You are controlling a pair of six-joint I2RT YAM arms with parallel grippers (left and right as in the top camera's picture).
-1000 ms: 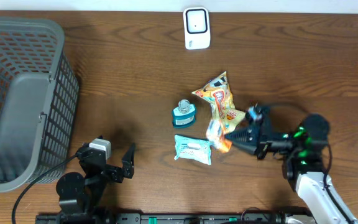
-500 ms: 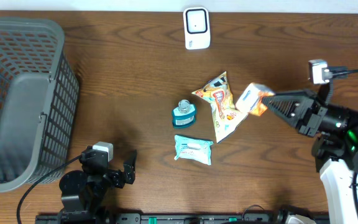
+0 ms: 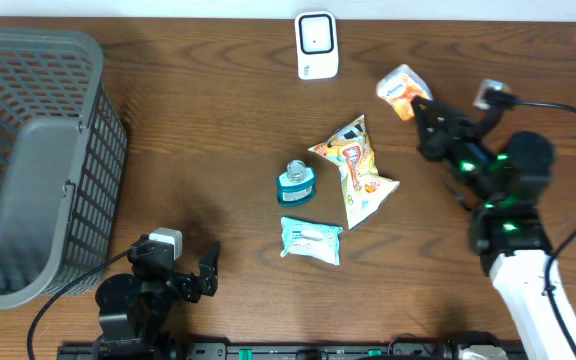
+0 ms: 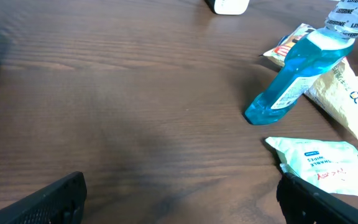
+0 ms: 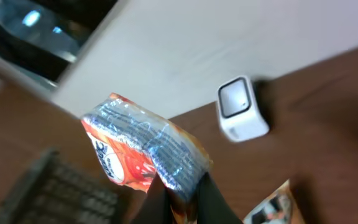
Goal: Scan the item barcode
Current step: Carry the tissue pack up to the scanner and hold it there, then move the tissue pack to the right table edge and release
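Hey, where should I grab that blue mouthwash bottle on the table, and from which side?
Take the mouthwash bottle around its blue body, below the cap, coming from the basket side: it seems to stand upright, and the snack bag and wipes packet lie close on two other sides.

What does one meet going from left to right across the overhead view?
Grey basket, blue bottle, yellow snack bag, orange packet in the right end effector. The white scanner and the wipes pack lie in line with the bottle, so they are left out.
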